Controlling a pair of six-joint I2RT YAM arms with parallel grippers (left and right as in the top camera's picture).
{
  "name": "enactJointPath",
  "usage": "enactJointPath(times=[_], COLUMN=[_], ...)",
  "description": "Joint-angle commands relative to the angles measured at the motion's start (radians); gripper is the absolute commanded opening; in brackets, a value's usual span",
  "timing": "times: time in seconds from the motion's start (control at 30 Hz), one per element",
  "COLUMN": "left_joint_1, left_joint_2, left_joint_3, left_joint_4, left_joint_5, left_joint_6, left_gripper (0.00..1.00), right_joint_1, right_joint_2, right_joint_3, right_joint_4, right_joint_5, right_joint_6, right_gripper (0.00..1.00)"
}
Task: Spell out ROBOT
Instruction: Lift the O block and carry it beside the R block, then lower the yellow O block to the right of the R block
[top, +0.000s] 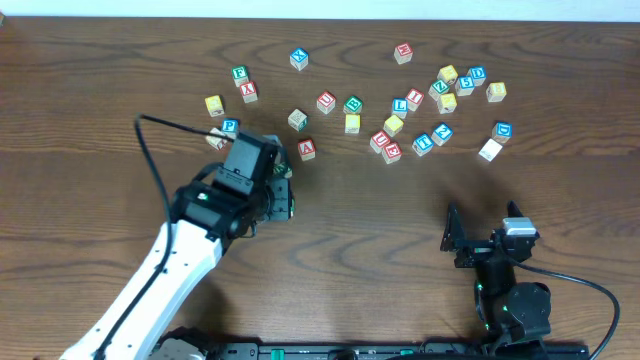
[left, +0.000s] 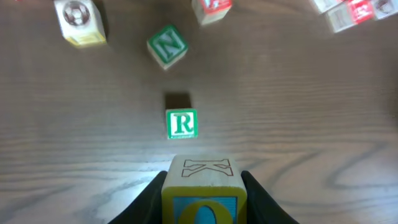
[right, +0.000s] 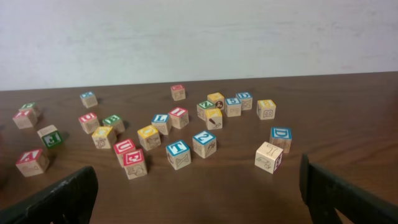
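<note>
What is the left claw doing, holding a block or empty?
Holding. The left gripper's fingers press both sides of the K-topped block.

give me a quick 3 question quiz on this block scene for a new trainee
1. True or false: the left tool grips a block showing a K.
2. Which letter is on the green block nearest in front of that held block? A) R B) X C) M
3. Fill in: the right tool is ____ (open or shut).
Key: 1 true; 2 A; 3 open.
</note>
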Motion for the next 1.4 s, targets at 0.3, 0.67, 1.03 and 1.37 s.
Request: enactJointPath(times=[0.3,0.67,1.03,1.37], left_joint_1=[-0.126,-0.161,-0.161,-0.161], left_joint_2=[0.235,0.354,0.354,0.37], left_joint_3=[-0.051,-0.05,-0.051,-0.051], left_joint_4=[0.163,0.206,0.25,0.268], left_joint_5=[0.005,-0.074,-0.078,-0.077], left_joint_6=[-0.05,-0.067,-0.032,-0.033], left_gripper=[0.08,0.07,0.08,0.08], right_joint_1=[-0.005,-0.005,-0.005,-0.005], right_joint_2=[0.0,0.0,0.0,0.0], right_joint_3=[-0.002,-0.002,-0.002,-0.002], right_joint_4=[-0.004,-0.004,-0.004,-0.004], right_joint_5=[-0.002,-0.002,-0.002,-0.002], right_joint_6=[-0.013,-0.013,-0.013,-0.013], right_gripper=[0.99,0.99,0.99,0.99])
